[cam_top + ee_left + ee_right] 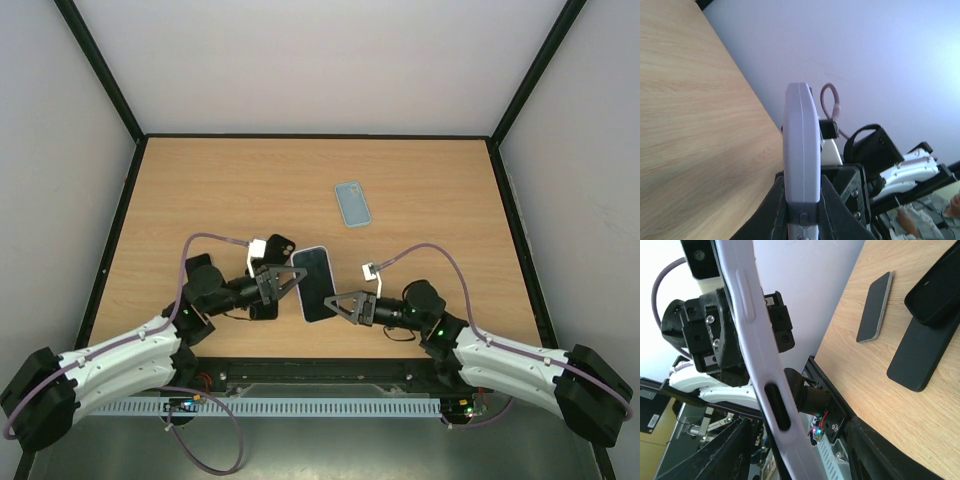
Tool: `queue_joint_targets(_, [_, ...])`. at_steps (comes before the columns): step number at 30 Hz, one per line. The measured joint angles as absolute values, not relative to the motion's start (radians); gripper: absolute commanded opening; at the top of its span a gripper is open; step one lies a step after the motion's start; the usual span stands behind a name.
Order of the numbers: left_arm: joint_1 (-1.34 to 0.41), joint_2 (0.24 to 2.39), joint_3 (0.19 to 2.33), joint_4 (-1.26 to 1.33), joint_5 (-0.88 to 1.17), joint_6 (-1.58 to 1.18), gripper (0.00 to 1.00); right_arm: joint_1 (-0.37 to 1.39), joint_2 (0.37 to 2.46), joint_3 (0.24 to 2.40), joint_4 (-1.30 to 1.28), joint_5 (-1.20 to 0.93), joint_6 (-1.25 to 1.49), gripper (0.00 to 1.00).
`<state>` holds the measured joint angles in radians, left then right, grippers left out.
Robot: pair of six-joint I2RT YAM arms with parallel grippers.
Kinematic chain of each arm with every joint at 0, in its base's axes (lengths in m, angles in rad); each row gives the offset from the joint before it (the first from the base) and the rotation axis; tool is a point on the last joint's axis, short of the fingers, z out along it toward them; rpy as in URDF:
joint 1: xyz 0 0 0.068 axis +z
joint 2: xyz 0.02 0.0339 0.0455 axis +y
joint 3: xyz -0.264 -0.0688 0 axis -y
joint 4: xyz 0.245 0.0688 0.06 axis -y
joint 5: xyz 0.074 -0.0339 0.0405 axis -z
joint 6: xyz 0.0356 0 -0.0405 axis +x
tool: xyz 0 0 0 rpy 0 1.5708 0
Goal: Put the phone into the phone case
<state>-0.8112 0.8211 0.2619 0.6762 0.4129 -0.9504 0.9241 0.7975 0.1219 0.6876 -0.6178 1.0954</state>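
Note:
A phone with a dark screen point(315, 283) is held roughly flat above the near table. Over it sits a lavender case point(801, 140); below the case edge, a darker strip with side buttons point(802, 217) shows between the fingers. My left gripper point(291, 280) point(801, 187) is shut on this phone from the left. My right gripper point(336, 301) point(800, 455) is at the phone's lower right corner. It is open, its fingers standing wide on either side of the lavender case edge point(757, 355), with a gap on each side.
A light blue phone-shaped item point(352, 203) lies flat mid-table. Black cases lie near the left gripper point(280, 245) point(200, 266), and the right wrist view shows a black case point(935, 285), a black slab point(920, 355) and a thin dark slab point(874, 307). The table's black front rail point(320, 368) is close below.

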Motion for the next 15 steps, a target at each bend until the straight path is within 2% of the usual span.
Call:
queue_joint_targets(2, [-0.811, 0.820, 0.256, 0.697, 0.386, -0.968, 0.03, 0.924, 0.796, 0.112, 0.710, -0.622, 1.106, 0.43])
queue_joint_targets(4, [-0.811, 0.821, 0.246, 0.710, 0.365, -0.979, 0.03, 0.924, 0.793, 0.095, 0.733, -0.624, 1.118, 0.32])
queue_joint_targets(7, [-0.808, 0.827, 0.233, 0.722, 0.348, -1.000, 0.03, 0.924, 0.791, 0.077, 0.746, -0.620, 1.136, 0.05])
queue_joint_targets(15, [-0.802, 0.835, 0.241, 0.711, 0.330, -1.027, 0.03, 0.930, 0.719, 0.067, 0.728, -0.599, 1.145, 0.02])
